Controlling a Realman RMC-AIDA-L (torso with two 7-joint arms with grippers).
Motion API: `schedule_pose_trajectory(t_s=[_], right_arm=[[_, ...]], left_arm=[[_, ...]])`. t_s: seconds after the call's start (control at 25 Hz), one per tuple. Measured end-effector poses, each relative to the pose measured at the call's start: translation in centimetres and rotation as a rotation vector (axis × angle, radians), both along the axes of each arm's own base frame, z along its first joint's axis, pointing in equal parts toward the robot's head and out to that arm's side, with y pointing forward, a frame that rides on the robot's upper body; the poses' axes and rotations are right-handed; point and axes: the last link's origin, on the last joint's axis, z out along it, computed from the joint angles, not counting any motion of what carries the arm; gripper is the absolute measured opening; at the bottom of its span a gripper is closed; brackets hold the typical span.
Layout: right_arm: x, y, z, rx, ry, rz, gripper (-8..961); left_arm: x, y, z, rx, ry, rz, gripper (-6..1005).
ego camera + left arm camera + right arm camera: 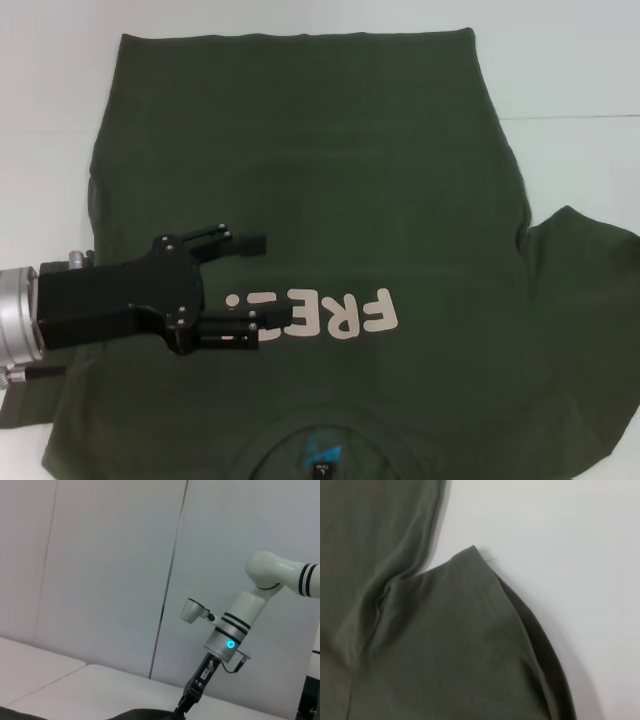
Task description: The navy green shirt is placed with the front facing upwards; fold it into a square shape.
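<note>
The navy green shirt (350,170) lies flat on the white table (570,70), front up. Its collar with the blue label (322,452) is nearest me and the pale "FREE!" lettering (340,313) reads upside down. My left gripper (272,280) hovers over the chest just left of the lettering, open, with nothing between its fingers. The shirt's right sleeve (585,270) is spread out to the side, and the right wrist view shows this sleeve (460,640) from close above. In the left wrist view, my right gripper (186,706) reaches down to the dark cloth edge (145,714).
Bare white table (560,540) surrounds the shirt on the far side and to the right. A grey panelled wall (100,580) stands behind the table in the left wrist view.
</note>
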Motion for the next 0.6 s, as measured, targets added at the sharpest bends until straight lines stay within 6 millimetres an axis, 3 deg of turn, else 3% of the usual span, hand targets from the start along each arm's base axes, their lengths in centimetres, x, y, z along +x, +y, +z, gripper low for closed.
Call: schedule_pose_trajectory(t_s=[0.2, 0.6], right_arm=[[-1.7, 0.3, 0.2, -0.027, 0.012, 0.041, 19], [-8.4, 1.9, -1.4, -0.168, 0.039, 0.175, 19]], left_arm=[[0.0, 0.0, -0.1, 0.004, -0.005, 0.006, 932], [0.2, 0.3, 0.2, 0.023, -0.021, 0.015, 932]])
